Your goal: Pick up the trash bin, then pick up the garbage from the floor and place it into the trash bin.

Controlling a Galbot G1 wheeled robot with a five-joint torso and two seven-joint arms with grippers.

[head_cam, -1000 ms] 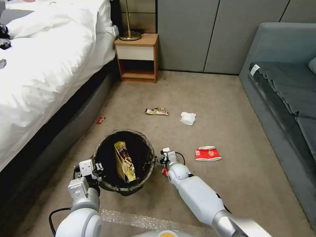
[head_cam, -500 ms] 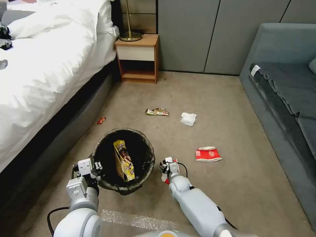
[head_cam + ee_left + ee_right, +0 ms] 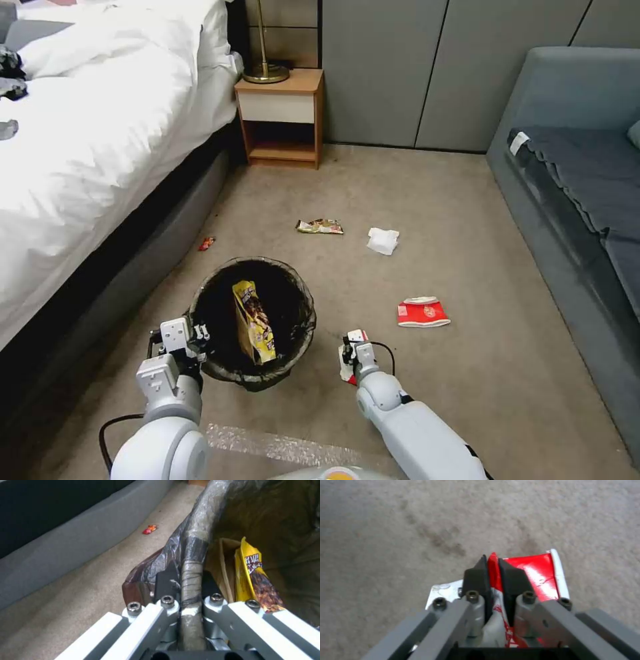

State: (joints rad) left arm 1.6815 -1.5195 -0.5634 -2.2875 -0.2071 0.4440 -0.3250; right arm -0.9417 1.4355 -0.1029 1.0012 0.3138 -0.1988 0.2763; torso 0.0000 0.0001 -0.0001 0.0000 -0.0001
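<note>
Now red wrapper [image 3: 538, 576] between right gripper [image 3: 493, 566] pads.

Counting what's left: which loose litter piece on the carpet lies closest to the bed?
The tiny red-orange wrapper, beside the bed base; the others lie mid-carpet.

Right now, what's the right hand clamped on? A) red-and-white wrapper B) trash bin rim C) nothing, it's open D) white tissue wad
A: in the right wrist view the right hand has its black fingers pinched shut on a red-and-white wrapper over the carpet; the trash bin rim is gripped by the left hand.
</note>
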